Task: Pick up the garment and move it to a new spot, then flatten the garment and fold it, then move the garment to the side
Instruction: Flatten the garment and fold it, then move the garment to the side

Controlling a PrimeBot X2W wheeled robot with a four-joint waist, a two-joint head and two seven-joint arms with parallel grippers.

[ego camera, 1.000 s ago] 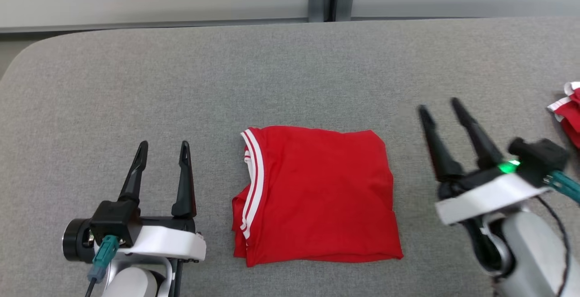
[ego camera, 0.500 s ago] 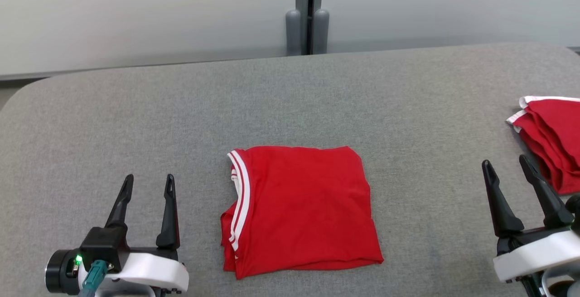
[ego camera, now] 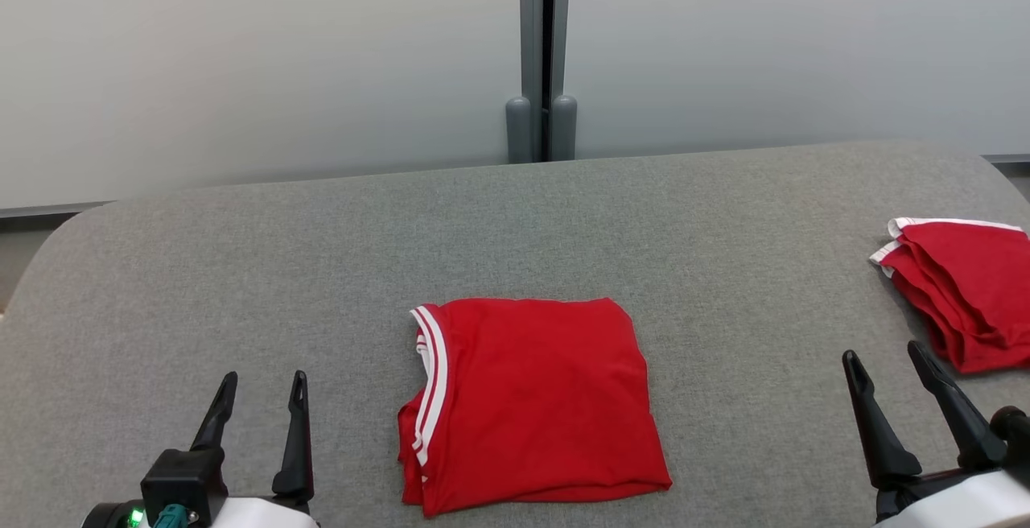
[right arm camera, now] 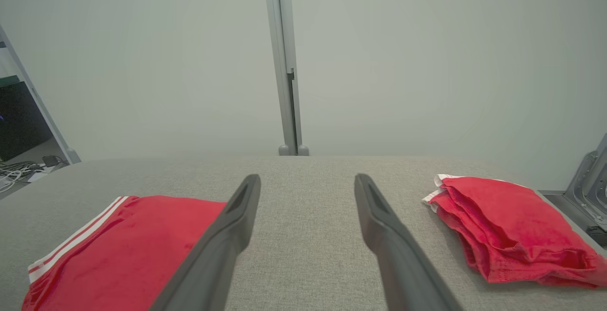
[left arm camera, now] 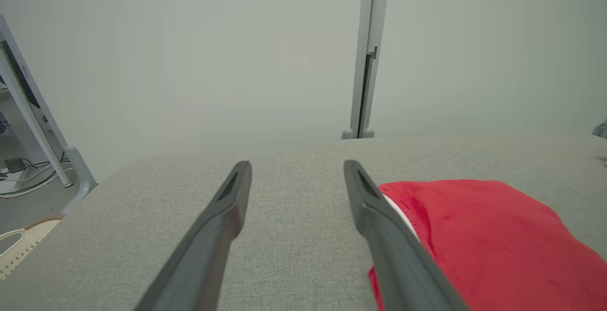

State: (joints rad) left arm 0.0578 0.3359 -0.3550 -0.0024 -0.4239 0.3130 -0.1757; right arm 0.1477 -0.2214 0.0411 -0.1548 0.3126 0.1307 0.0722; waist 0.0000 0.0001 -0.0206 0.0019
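Moving the shirt (ego camera: pixel 531 399) aside should go well if the left fingers (ego camera: pixel 294 464) and right fingers (ego camera: pixel 881 443), both spread now, pinch every layer together

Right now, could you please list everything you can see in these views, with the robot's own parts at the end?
folded garment: one, red with white stripes along its left edge, middle of the table's near side
second garment: one, red with white trim, loosely folded, at the table's right edge
table: one, grey fabric top, across the view
wall: pale panels, behind the table
post: one, grey, upright behind the table's middle
left gripper: one, dark fingers, left of the folded garment, jaws open, holding nothing
right gripper: one, dark fingers, between the two garments, jaws open, holding nothing
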